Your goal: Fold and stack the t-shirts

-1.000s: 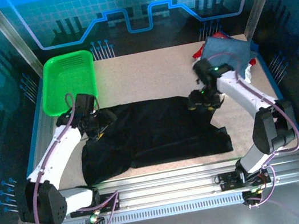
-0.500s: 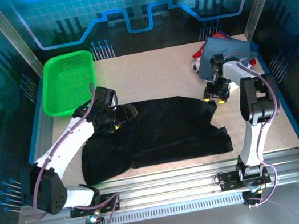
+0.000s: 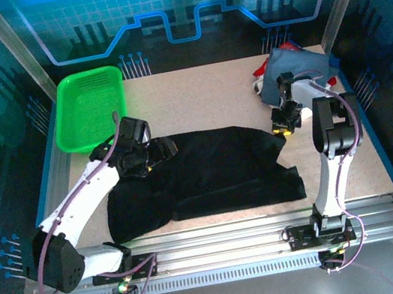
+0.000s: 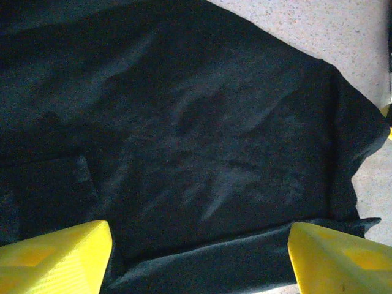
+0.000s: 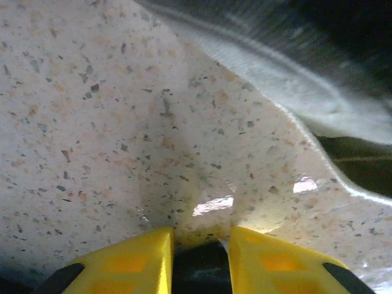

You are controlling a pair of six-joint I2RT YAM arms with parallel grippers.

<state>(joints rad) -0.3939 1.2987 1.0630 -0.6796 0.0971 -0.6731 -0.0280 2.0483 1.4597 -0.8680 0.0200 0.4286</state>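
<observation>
The black t-shirt [image 3: 209, 175] lies spread across the middle of the table, partly folded, with a fold edge running along its near side. My left gripper [image 3: 156, 154] hovers open over its upper-left part; in the left wrist view the black t-shirt [image 4: 202, 122] lies under the wide-apart yellow fingers [image 4: 55, 257]. My right gripper [image 3: 282, 126] sits at the shirt's upper-right corner, closing just above the table. A stack of folded t-shirts [image 3: 297, 68], slate-blue on top with red and white beneath, rests at the back right.
A green mesh basket [image 3: 90, 105] stands at the back left. Bare speckled table [image 3: 195, 97] lies behind the black shirt. A pale cloth edge of the stack [image 5: 294, 79] is close to my right gripper. Frame posts and blue walls ring the table.
My right gripper has come down to the shirt's upper-right corner. My left gripper has moved right across the shirt's upper-left part, then eased slightly back.
</observation>
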